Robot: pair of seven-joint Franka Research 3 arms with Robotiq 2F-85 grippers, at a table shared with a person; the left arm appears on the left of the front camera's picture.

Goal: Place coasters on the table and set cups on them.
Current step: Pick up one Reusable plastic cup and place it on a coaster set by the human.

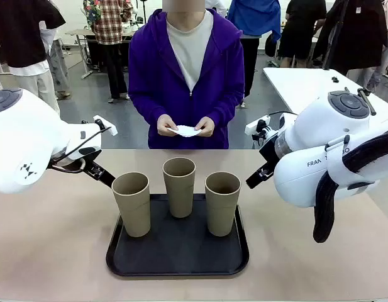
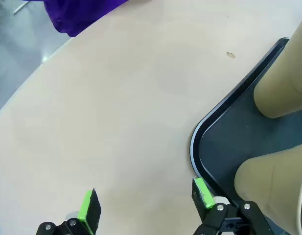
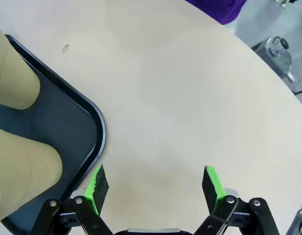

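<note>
Left gripper (image 2: 147, 201) and right gripper (image 3: 156, 182) agape, empty | risk: clipping tall beige tapered cups (image 1: 222, 201) topples them on black tray (image 1: 178, 272)

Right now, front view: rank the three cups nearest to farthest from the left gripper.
1. Left cup, left side of the tray, nearest the left gripper.
2. Middle cup, back centre.
3. Right cup, right side.

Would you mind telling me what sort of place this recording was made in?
Probably a robotics lab or workshop hall, not a home: the white left arm and right arm flank a table bearing a tray of cups, and people stand near a white table on the open floor behind.
</note>
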